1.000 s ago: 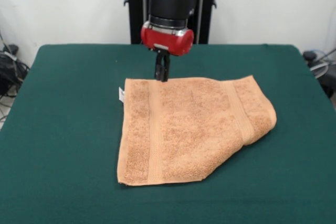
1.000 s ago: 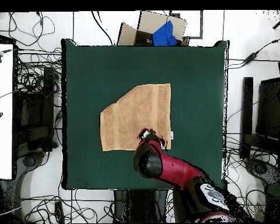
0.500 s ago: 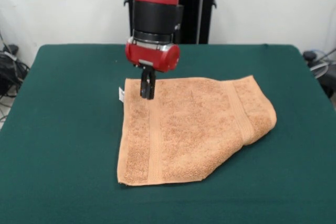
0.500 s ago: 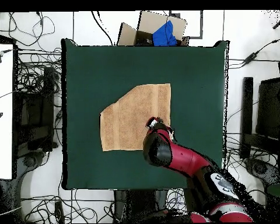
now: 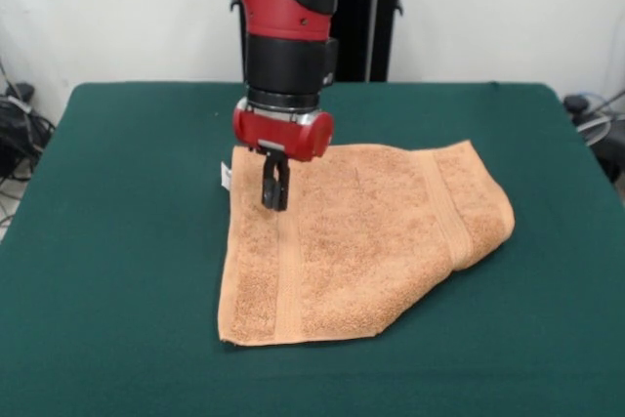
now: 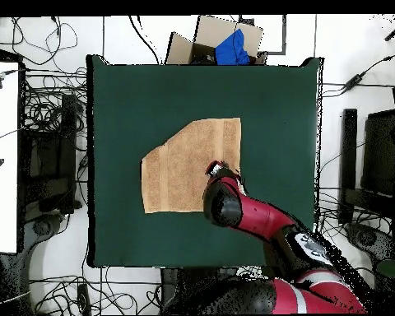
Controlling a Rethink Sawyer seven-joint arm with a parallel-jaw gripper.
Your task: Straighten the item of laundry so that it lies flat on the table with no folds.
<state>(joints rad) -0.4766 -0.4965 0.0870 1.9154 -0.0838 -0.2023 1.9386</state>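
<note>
1. Gripper: points straight down from the red arm, its two dark fingers pressed close together with nothing visible between them. The tips stand at or just above the cloth; contact cannot be confirmed from either view.
2. Towel: lies directly under the gripper and spreads away from it, mostly toward the front view's right and toward the camera. The gripper stands over the woven band that runs along the towel's edge nearest it, close to the corner bearing the white tag.
3. Fold: the corner well away from the gripper, on the far side of the towel from it, is doubled over, giving a rounded bulge and a slanted cut-off outline. The overhead view shows the same clipped corner.
4. Table: green surface extends around the towel on all sides.
5. Progress, as a judgement: most of the towel already lies flat. The folded corner remains to be opened; no grasp is yet made, so the task is unfinished.
</note>
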